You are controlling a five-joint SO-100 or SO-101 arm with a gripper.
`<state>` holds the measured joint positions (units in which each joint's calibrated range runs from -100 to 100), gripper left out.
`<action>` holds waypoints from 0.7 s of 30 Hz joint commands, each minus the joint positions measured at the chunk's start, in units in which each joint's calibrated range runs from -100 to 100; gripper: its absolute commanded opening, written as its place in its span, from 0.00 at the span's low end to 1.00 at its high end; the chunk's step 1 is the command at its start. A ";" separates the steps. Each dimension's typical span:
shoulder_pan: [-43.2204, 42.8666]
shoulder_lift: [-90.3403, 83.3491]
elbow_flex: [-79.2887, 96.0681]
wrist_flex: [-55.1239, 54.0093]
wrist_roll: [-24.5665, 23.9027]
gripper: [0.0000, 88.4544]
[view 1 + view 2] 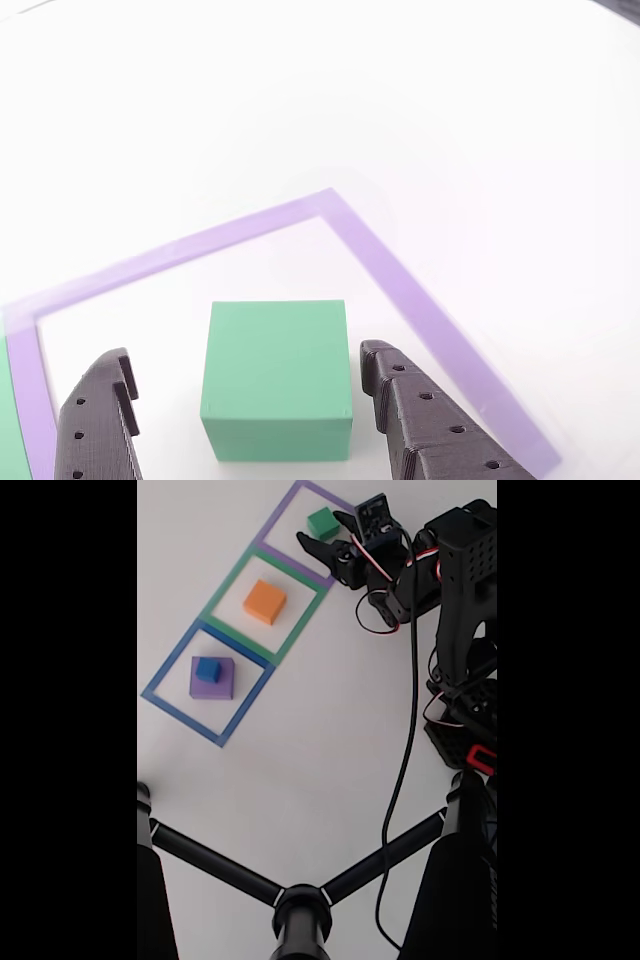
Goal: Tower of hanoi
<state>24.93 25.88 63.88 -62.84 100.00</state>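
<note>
The white worktop carried three taped square outlines in a diagonal row in the fixed view: a purple outline at the top, a green outline in the middle and a blue outline lowest and furthest left. The black arm stood at the right edge of the worktop and reached left toward the purple outline, with a black cable trailing down from it. A black stand with forked struts crossed the bottom of that view.

The purple block, the biggest, lay inside the blue outline with the small blue block on top of it. The orange block sat alone inside the green outline. The green block rested flat on the worktop inside the purple outline.

The hand was spread wide, grasping nothing. In the other view its two black fingers flanked the green block, one on each side, with white worktop visible between each finger and the block.
</note>
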 commanded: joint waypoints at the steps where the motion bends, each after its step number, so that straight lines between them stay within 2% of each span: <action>1: -1.05 -8.31 0.39 3.73 0.00 0.30; 4: -1.73 -17.44 1.66 11.18 0.00 0.30; 8: -1.44 -31.65 1.39 27.13 0.00 0.29; 14: -1.82 -53.05 -3.88 59.28 0.00 0.17; 17: -3.93 -61.85 -7.43 75.96 0.00 0.06; 19: -5.94 -65.80 -9.70 84.30 0.00 0.00; 21: -8.25 -68.87 -12.06 90.78 0.00 0.00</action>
<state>20.34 -34.82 57.96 13.48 99.41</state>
